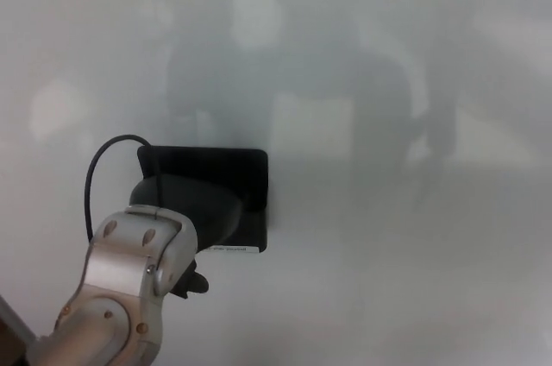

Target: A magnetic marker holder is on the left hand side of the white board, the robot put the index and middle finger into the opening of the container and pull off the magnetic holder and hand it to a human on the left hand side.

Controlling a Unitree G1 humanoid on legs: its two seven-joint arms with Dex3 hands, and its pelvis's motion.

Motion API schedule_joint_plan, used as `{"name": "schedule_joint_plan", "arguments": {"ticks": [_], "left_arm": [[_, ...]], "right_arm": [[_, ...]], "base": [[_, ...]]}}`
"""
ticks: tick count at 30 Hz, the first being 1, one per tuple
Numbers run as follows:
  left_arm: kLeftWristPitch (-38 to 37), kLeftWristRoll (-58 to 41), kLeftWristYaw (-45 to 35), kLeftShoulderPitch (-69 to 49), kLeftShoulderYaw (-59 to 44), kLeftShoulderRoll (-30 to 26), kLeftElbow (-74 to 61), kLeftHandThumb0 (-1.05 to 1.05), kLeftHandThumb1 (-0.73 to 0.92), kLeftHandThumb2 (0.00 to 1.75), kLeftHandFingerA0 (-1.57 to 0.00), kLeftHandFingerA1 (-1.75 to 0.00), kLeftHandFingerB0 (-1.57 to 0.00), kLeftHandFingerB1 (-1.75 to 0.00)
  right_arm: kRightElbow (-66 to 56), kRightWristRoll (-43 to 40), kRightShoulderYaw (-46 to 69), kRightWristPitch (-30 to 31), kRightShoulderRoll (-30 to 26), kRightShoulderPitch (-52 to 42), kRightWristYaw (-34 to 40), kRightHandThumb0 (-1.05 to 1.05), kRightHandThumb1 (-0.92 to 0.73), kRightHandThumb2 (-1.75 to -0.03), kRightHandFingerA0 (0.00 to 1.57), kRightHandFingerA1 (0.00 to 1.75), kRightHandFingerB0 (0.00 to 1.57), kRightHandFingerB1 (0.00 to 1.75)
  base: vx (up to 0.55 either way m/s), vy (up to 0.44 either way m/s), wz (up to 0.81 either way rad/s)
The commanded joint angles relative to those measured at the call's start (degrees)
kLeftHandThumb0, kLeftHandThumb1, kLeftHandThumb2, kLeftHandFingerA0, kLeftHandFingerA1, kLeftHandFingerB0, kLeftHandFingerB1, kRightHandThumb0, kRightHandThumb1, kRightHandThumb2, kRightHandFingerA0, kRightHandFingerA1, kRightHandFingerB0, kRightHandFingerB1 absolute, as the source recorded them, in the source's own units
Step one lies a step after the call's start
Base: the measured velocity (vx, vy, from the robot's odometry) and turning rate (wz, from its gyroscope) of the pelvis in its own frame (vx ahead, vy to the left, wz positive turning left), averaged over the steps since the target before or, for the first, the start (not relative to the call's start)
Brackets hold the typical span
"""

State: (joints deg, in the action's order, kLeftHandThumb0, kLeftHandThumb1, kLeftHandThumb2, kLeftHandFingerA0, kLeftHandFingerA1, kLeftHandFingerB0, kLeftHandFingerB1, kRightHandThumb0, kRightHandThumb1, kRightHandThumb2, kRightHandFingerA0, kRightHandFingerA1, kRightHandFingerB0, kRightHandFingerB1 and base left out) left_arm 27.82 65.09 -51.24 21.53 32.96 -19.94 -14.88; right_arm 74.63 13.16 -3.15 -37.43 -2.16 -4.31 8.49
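White board [388,55] fills almost all I can see, pale and glossy, with soft grey reflections on it. On its left part sits the black magnetic marker holder [246,180], flat against the surface, with a small white label along its lower edge. My left hand [203,211] is in front of the holder and covers its left and middle part; my silver wrist [129,280] hides most of the hand, and a thin black cable [95,167] loops above it. I cannot tell if my fingers are inside the opening or closed around anything, because the wrist blocks that place. My right hand is not in view. I judge the step now is to hook the holder and pull it off. To do it well, I should put the two fingers deep in the opening, then pull straight away from the board so the magnet releases, not slide sideways, and hold firm so it does not drop
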Motion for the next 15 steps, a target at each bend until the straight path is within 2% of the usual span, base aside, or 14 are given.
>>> {"name": "schedule_joint_plan", "arguments": {"ticks": [1,2,3,4,7,8,9,10,15], "left_arm": [[-2.6,-2.8,0.6,-2.4,0.3,-0.8,6.3,0.02,0.73,0.61,-0.58,-1.13,-0.39,-0.33],[-2.9,-4.1,-1.1,-1.2,0.0,-1.0,7.9,0.02,0.71,0.61,-0.82,-0.71,-0.78,-0.47],[-3.3,-5.7,-3.2,0.4,-0.4,-1.3,9.8,0.02,0.71,0.61,-0.82,-0.71,-0.78,-0.47],[-3.5,-7.1,-4.0,1.0,-1.1,-1.4,10.3,0.03,0.67,0.61,-0.96,-0.60,-0.79,-0.52],[-3.8,-9.3,-4.2,1.6,-2.0,-1.7,11.0,0.03,0.67,0.61,-0.96,-0.60,-0.79,-0.52],[-4.2,-11.2,-5.0,2.5,-3.0,-1.9,11.7,0.13,0.84,0.64,-0.83,-0.79,-0.66,-0.47],[-4.8,-13.6,-6.0,3.5,-4.3,-2.3,12.5,0.13,0.84,0.64,-0.83,-0.79,-0.66,-0.47],[-5.4,-15.7,-6.6,4.0,-5.7,-3.1,11.9,0.12,0.89,0.66,-0.75,-1.09,-0.71,-0.75],[-6.0,-17.6,-6.6,4.4,-6.2,-3.8,11.9,0.12,0.89,0.66,-0.75,-1.09,-0.71,-0.75]], "right_arm": [[0.1,-0.1,0.1,-0.5,-0.5,-0.2,0.2,-0.38,-0.58,-1.01,0.71,0.70,0.03,0.43],[0.1,-0.2,0.2,-0.5,-0.5,-0.1,0.0,-0.47,-0.78,-0.67,0.80,0.50,0.20,0.29],[0.1,-0.4,0.3,-0.5,-0.5,0.0,-0.2,-0.47,-0.78,-0.67,0.80,0.50,0.20,0.29],[0.1,-0.3,0.3,-0.4,-0.5,0.0,0.0,-0.45,-0.79,-0.66,0.79,0.49,0.21,0.29],[0.0,-0.2,0.2,-0.2,-0.4,0.0,0.3,-0.45,-0.79,-0.66,0.79,0.49,0.21,0.29],[0.0,-0.3,0.3,-0.3,-0.4,-0.1,0.2,-0.44,-0.78,-0.67,0.80,0.49,0.21,0.29],[0.0,-0.3,0.3,-0.4,-0.4,-0.1,0.1,-0.44,-0.78,-0.67,0.80,0.49,0.21,0.29],[0.0,-0.5,0.4,-0.6,-0.4,0.0,-0.4,-0.45,-0.78,-0.68,0.80,0.51,0.20,0.29],[0.0,-0.6,0.5,-0.7,-0.4,0.1,-0.6,-0.45,-0.78,-0.68,0.80,0.51,0.20,0.29]], "base": [[0.00,0.000,0.00],[0.00,0.000,0.00],[0.00,0.000,0.00],[0.00,0.000,0.00],[0.00,0.000,0.00],[0.00,0.000,0.00],[0.00,0.000,0.00],[0.00,0.000,0.00],[0.00,0.000,0.00]]}}
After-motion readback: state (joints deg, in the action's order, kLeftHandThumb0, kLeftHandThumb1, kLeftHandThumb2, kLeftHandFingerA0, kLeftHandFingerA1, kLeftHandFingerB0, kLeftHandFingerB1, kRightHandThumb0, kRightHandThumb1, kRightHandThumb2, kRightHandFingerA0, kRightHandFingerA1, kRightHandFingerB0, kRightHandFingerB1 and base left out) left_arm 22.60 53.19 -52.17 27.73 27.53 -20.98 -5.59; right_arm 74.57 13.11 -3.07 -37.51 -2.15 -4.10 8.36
